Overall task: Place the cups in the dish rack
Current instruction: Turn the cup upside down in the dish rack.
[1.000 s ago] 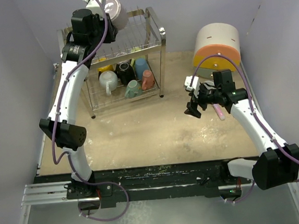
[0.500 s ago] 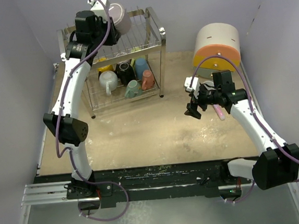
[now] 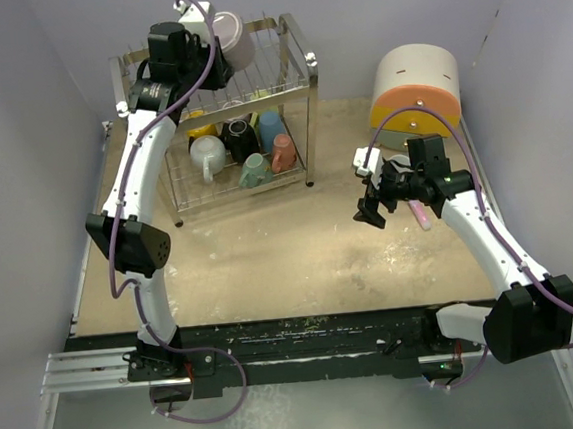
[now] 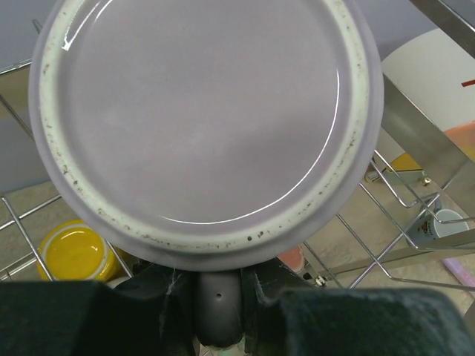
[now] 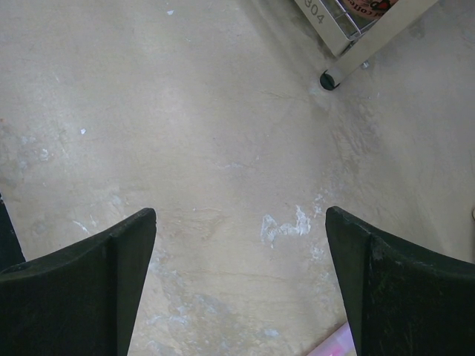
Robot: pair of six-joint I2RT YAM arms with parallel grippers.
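One lilac cup point(image 3: 232, 36), pinched in the left hand point(image 3: 214, 52), hangs just above the rear of the top tier of the dish rack point(image 3: 295, 74), while the right hand point(image 3: 371, 212), spread and empty, hovers well right of the rack.

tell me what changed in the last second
The left end effector, still shut on the lilac cup, shifted it a little right and down in the top view, toward the dish rack's top tier. The right end effector stayed open over the table; the lower-tier cups did not move.
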